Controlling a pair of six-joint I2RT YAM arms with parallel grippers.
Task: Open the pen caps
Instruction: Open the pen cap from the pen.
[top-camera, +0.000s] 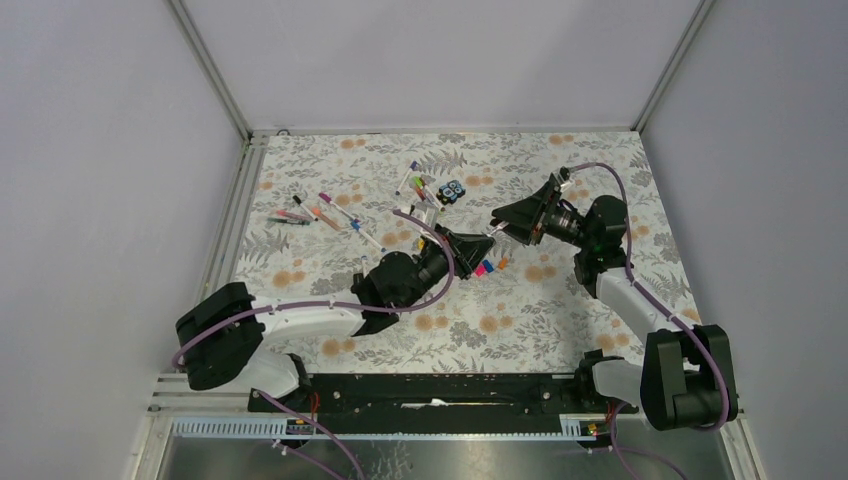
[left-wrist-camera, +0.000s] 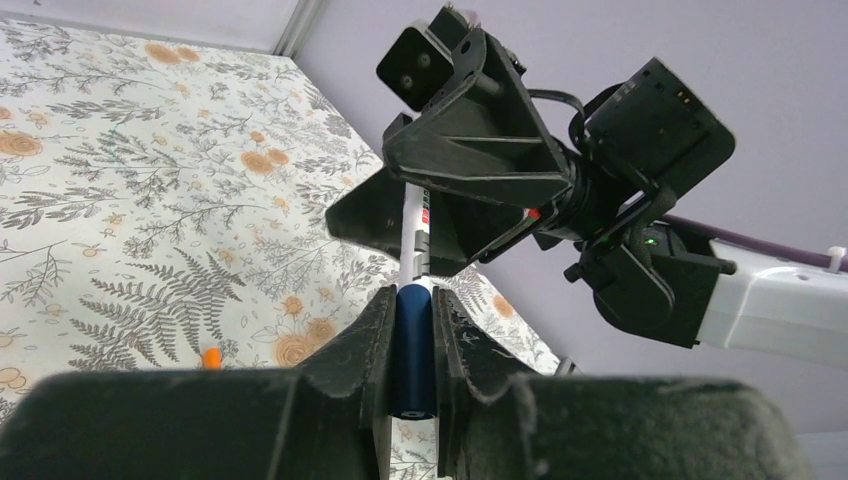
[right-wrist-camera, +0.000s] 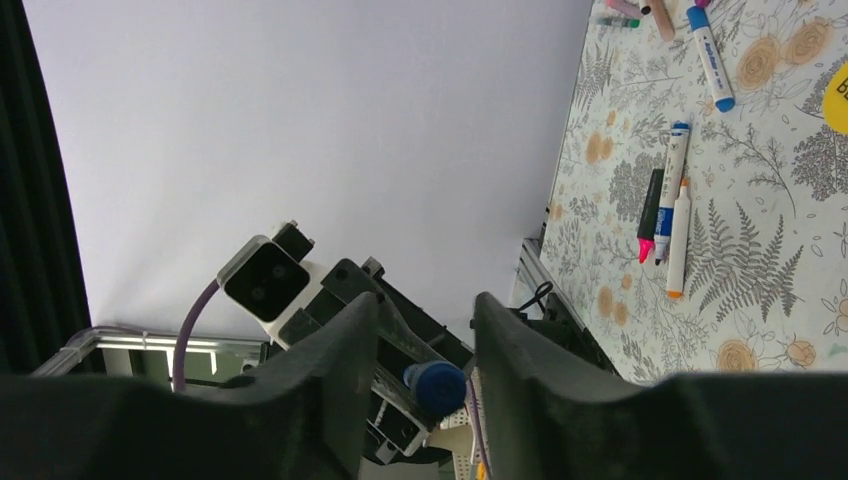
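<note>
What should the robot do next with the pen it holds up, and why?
Probably close the right gripper on the pen. The left gripper clamps its blue end, and the other end sits inside the right gripper, which looks not yet shut; a pull now would likely grip nothing.

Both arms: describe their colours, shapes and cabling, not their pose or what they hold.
The left arm and right arm each have black joint housings and white links. A purple cable runs along each. Each wrist ends in a black triangular bracket carrying black, rough-surfaced fingers. No sleeves or readable markings show.
</note>
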